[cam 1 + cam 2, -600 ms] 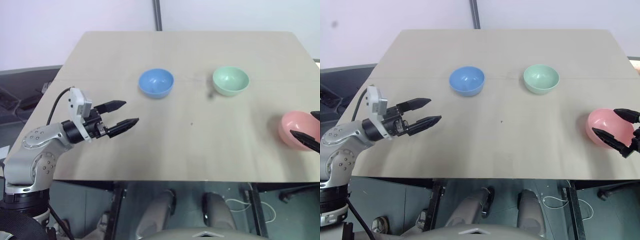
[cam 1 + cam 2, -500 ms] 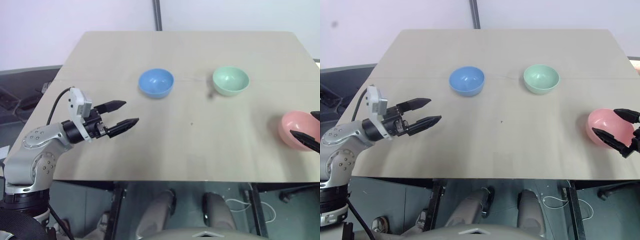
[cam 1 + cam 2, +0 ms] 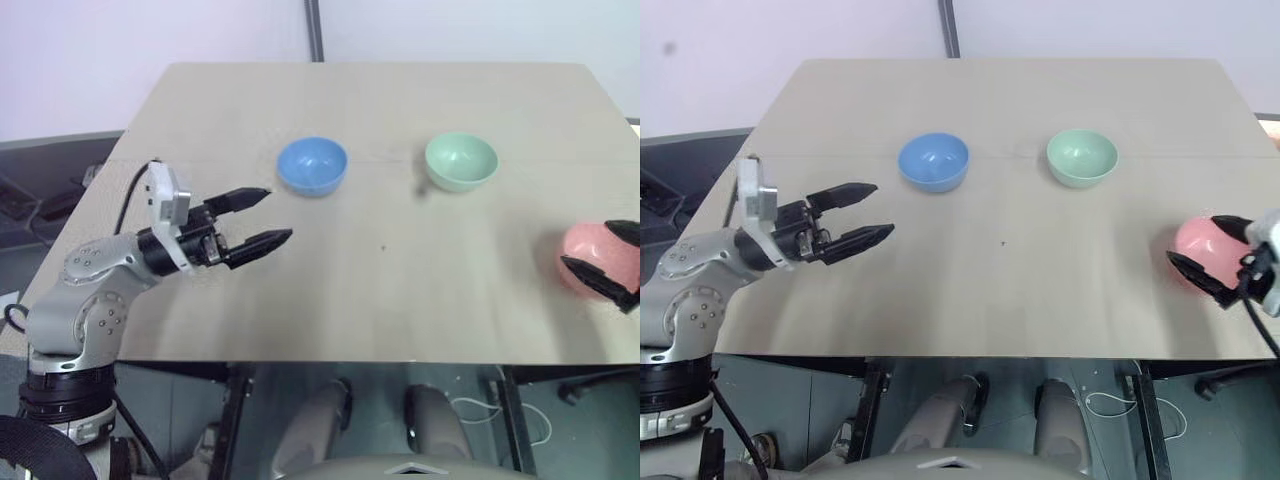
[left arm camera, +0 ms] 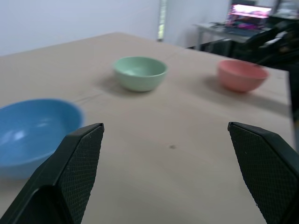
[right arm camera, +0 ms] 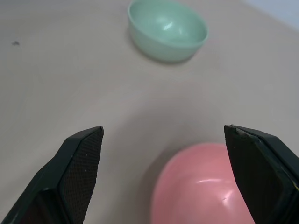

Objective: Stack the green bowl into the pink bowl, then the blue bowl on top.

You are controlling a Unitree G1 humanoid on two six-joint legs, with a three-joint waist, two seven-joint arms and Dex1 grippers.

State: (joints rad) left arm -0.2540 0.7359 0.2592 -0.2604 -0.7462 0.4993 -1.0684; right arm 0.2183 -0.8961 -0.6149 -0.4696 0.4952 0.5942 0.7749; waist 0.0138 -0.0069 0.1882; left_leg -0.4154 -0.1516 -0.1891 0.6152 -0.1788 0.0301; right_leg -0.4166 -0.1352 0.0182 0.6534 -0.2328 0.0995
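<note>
Zero stacking done so far: all three bowls sit separately on the table (image 3: pixel 400 300), each empty, so both steps are left, as I judge it.

Nearest, at the right edge of the head view, the pink bowl (image 3: pixel 1202 247) sits by the table's front right part, with the right gripper (image 3: pixel 1212 258) right over it. Fingers wide apart, nothing held; they straddle the bowl's near side (contact unclear, looks like hovering).

Lower left of centre, the left gripper (image 3: pixel 258 219) hangs above bare table, fingers spread wide, empty, touching nothing, pointing toward the middle.

Farther back, upper centre, the blue bowl (image 3: pixel 312 165) sits just beyond the left gripper's tips. The green bowl (image 3: pixel 461 161) sits beside it to the right, well apart from pink, untouched.
</note>
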